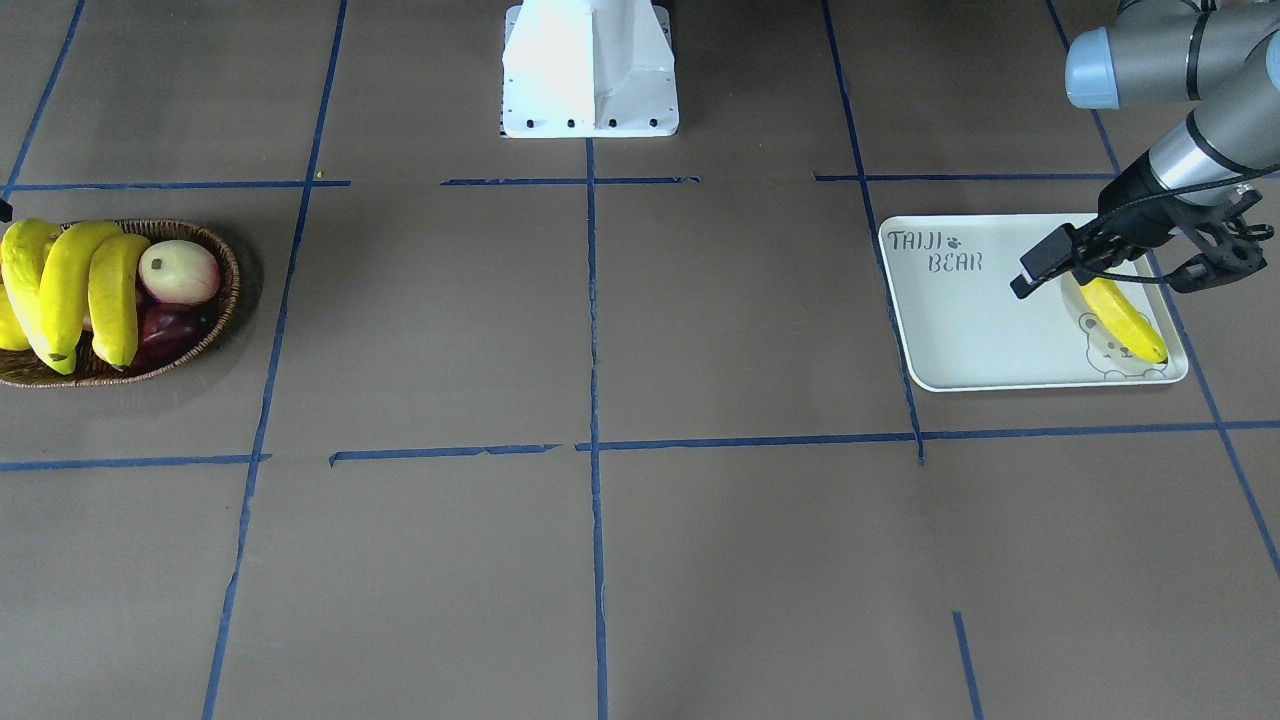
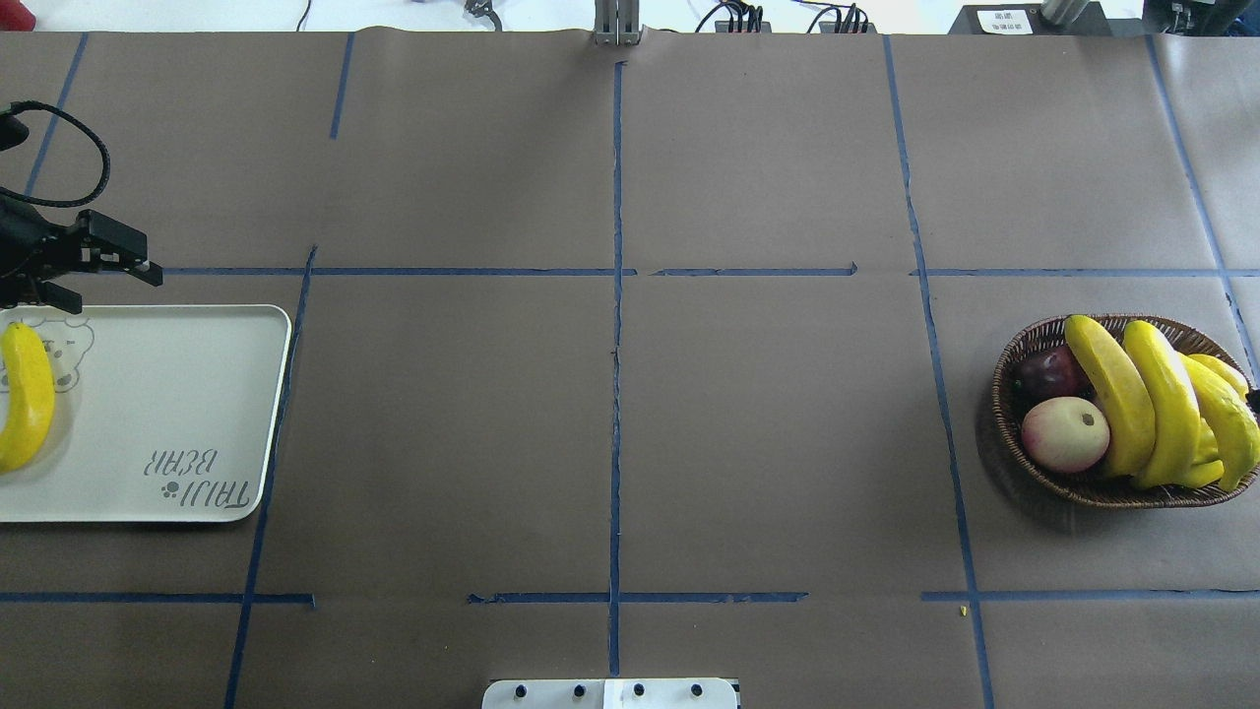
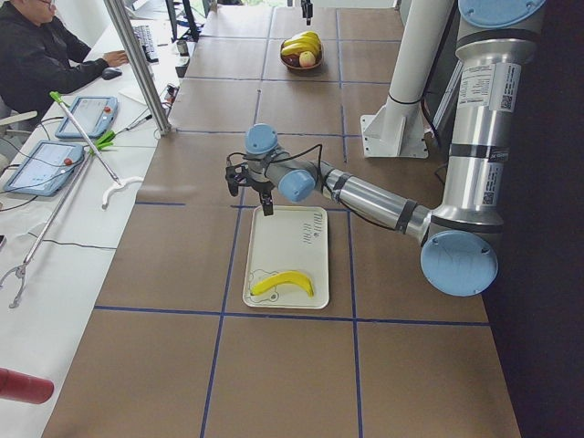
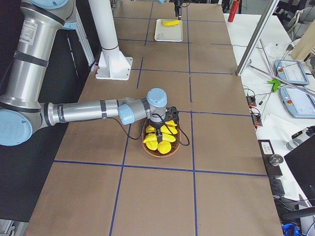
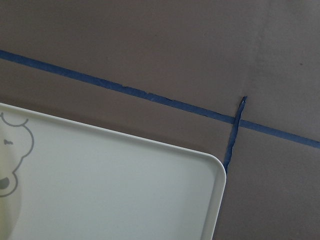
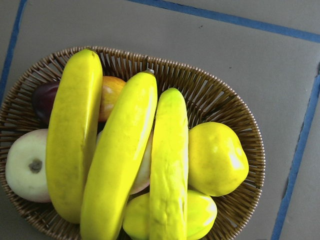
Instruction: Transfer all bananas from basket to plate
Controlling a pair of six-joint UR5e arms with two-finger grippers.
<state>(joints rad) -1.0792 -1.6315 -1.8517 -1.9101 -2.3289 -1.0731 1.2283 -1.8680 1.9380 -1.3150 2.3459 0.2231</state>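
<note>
Three bananas (image 6: pixel 120 160) lie across the wicker basket (image 6: pixel 220 100), also seen at the overhead view's right (image 2: pixel 1142 394) and the front view's left (image 1: pixel 70 285). A fourth banana (image 1: pixel 1125 320) lies on the off-white plate (image 1: pixel 960 330) over the bear drawing, free of any grip; the overhead view shows it at the left edge (image 2: pixel 28 394). My left gripper (image 1: pixel 1215 262) hangs above the plate's rim beside that banana, open and empty. My right gripper (image 4: pixel 160 132) hovers over the basket, open.
The basket also holds two plump yellow-green fruits (image 6: pixel 217 157), a pink-cream fruit (image 6: pixel 27 165), a dark plum (image 6: pixel 45 95) and an orange fruit (image 6: pixel 112 92). The robot's white base (image 1: pixel 590 70) stands at mid-table. An operator and tablets are beyond the table's far edge.
</note>
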